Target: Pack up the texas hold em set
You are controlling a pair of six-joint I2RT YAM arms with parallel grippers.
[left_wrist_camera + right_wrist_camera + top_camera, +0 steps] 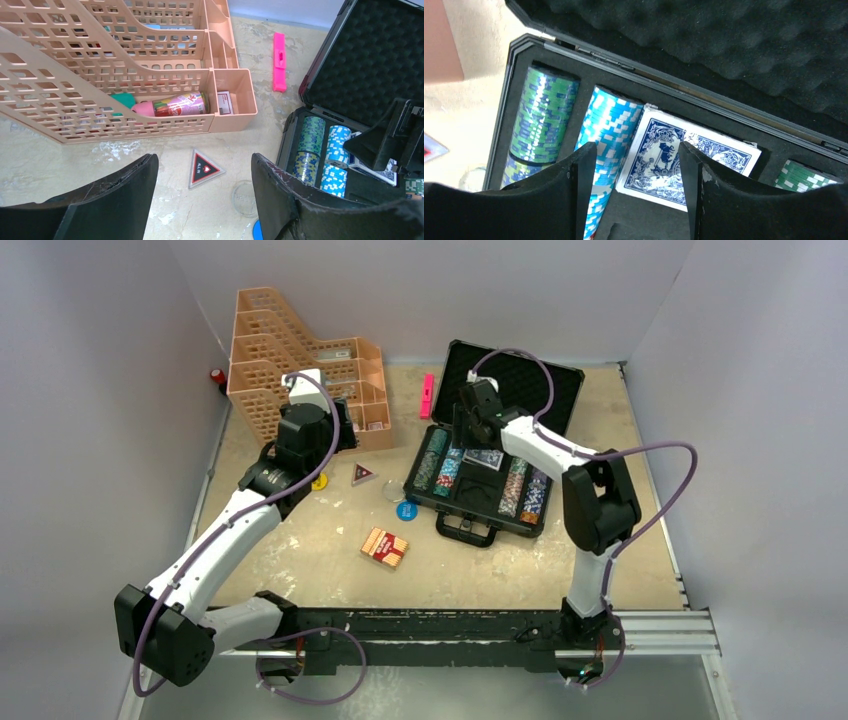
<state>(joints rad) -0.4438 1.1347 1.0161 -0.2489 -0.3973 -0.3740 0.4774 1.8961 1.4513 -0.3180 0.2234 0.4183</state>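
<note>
Texas hold em set parts lie both inside and outside the case. The right gripper [635, 155] hangs over the middle compartment. Its fingers [579, 190] are spread apart, with nothing held between them. Directly below the gap lies the blue card deck [654, 160], resting at a slight tilt in its compartment. Just left of the deck is a blue chip stack [609, 125], and left of that a green chip stack [544, 115]. More chip stacks [525, 490] fill the right side of the case [470, 515]. The case lies open at the centre-right of the table [300, 570], its foam-lined lid [724, 45] raised at the far side and its handle [468, 532] facing the arms.

The left gripper [203, 165] hangs above the table, left of the case. Its fingers [125, 190] are also spread and hold nothing. Below the gap lies a triangular dealer button [205, 171] marked "ALL IN". A clear round disc [243, 192] and a blue disc [257, 231] lie near the right finger. A box with a red label lies on the table, nearer the arm bases. An orange mesh tray [150, 75] stands beyond the left gripper. A pink marker [279, 60] lies between the tray and the lid.
</note>
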